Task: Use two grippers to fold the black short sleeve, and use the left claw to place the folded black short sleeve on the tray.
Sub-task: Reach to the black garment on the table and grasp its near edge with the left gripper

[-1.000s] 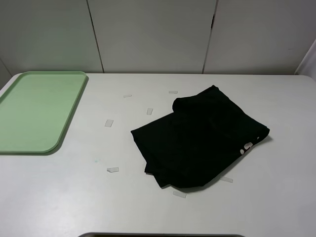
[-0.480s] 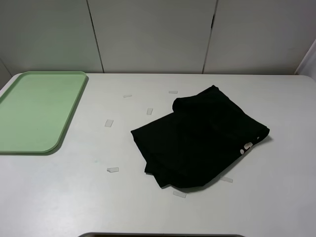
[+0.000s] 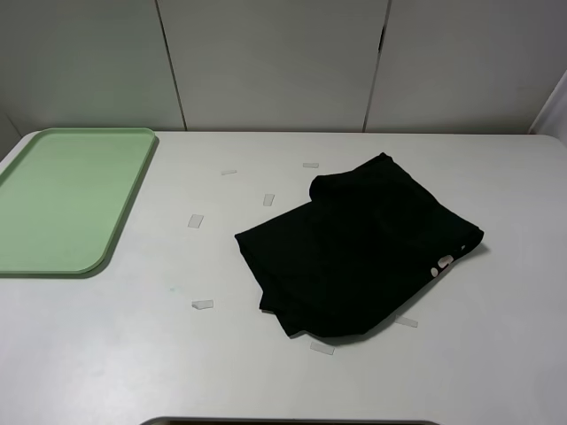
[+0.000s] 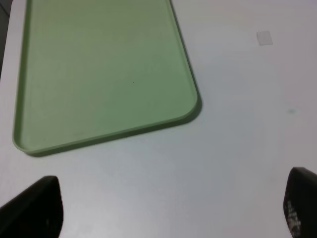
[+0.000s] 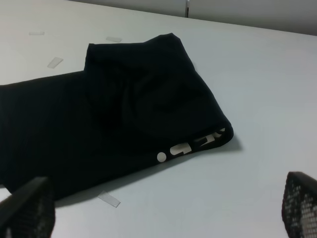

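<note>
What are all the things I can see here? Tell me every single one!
black T-shirt: one, black with pale lettering, loosely bunched on the table, right of the middle.
tray: one, pale green, at the table's left edge.
tape strips: seven, see-through, scattered on the table around the T-shirt.
table: one, white, under everything.
wall: one, pale grey panels, behind the table.
left tool: one, black, open, over the table near the tray's corner.
right tool: one, black, open, over the table beside the T-shirt.
</note>
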{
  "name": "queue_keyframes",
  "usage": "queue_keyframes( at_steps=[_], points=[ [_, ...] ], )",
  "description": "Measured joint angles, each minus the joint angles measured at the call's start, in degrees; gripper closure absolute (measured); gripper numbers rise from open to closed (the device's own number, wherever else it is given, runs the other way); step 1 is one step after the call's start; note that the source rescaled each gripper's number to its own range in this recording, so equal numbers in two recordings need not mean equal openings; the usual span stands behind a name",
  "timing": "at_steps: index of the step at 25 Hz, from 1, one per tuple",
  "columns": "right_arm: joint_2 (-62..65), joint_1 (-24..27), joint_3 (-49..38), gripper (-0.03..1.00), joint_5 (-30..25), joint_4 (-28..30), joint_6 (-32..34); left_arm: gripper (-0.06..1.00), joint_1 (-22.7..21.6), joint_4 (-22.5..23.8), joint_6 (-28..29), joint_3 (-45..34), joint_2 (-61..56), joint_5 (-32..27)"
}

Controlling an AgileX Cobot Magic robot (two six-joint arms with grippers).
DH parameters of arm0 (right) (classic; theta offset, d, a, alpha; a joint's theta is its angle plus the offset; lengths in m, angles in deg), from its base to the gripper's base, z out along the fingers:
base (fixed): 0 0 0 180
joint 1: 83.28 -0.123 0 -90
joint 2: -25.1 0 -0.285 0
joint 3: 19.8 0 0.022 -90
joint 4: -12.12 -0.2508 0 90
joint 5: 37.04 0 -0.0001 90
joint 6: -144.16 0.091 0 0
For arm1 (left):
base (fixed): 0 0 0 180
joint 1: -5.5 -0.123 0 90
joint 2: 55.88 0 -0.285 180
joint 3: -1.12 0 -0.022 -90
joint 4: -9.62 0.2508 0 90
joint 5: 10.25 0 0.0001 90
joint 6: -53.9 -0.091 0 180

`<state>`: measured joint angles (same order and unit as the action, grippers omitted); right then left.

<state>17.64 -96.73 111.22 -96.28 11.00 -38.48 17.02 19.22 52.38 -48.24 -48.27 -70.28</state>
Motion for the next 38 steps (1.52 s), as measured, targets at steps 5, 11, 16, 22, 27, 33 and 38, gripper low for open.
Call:
queue_keyframes(
  at_steps=[5,11,16,22,27,33,38],
  points=[
    [0.00,0.00,0.00,-0.03,0.00,0.00,0.00,0.07,0.00,0.00,0.00,0.00,0.00,0.00],
    [0.00,0.00,0.00,-0.03,0.00,0.00,0.00,0.07,0.00,0.00,0.00,0.00,0.00,0.00],
    [0.00,0.00,0.00,-0.03,0.00,0.00,0.00,0.07,0.00,0.00,0.00,0.00,0.00,0.05],
    [0.00,0.00,0.00,-0.03,0.00,0.00,0.00,0.07,0.00,-2.16,0.12,0.13,0.00,0.37],
    [0.00,0.00,0.00,-0.03,0.00,0.00,0.00,0.07,0.00,-8.99,4.13,1.37,4.35,3.58],
    [0.00,0.00,0.00,-0.03,0.05,0.00,0.00,0.07,0.00,-24.86,2.66,1.72,23.03,19.37],
    [0.00,0.00,0.00,-0.03,0.05,0.00,0.00,0.07,0.00,-45.19,-11.83,1.72,40.96,32.68]
  ],
)
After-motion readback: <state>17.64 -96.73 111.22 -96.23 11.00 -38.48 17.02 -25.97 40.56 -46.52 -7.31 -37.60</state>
